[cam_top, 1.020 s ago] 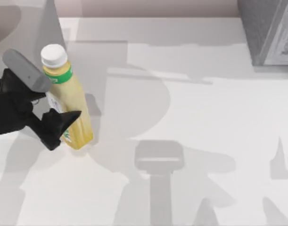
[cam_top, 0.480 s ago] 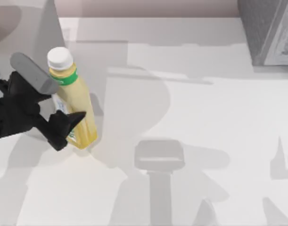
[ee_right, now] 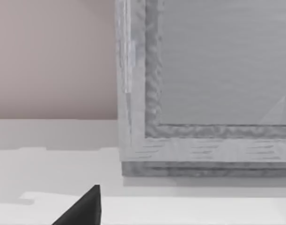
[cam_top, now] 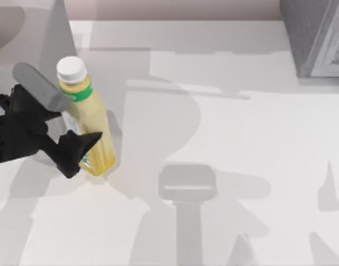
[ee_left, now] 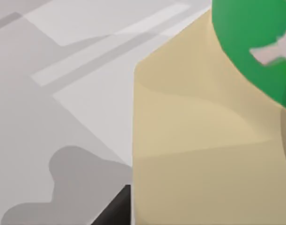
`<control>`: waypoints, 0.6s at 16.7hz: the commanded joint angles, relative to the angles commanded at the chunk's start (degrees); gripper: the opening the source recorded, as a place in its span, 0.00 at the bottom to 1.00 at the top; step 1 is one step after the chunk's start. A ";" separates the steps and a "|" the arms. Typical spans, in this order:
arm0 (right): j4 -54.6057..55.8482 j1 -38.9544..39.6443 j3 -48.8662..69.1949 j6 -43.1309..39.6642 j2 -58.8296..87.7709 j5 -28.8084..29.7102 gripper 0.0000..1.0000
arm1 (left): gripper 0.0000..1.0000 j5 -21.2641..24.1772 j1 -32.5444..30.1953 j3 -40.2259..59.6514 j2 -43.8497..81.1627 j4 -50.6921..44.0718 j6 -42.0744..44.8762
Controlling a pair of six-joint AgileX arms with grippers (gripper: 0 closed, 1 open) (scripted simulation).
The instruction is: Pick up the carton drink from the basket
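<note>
One carton drink, clamped in left tool, one grey box at table's far right

The top view looks down at a slant from above on the white bench, far enough off to take in the left gripper at nine o'clock, the carton drink beside it, and the corner of a grey box at one o'clock. The left wrist view sits very close against the carton drink, its yellow body and green band crowding the picture, with bench behind; both things also lie in the top view. The right wrist view faces level across the bench toward the grey box and a pinkish wall, with one dark finger tip at six o'clock.
</note>
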 joint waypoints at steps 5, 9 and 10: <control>0.00 0.00 0.00 0.00 0.00 0.00 1.00 | 1.00 0.00 0.00 0.00 0.00 0.00 0.00; 0.00 0.00 0.00 0.00 0.00 0.00 1.00 | 1.00 0.00 0.00 0.00 0.00 0.00 0.00; 0.00 0.00 0.00 0.00 0.00 0.00 1.00 | 1.00 0.00 0.00 0.00 0.00 0.00 0.00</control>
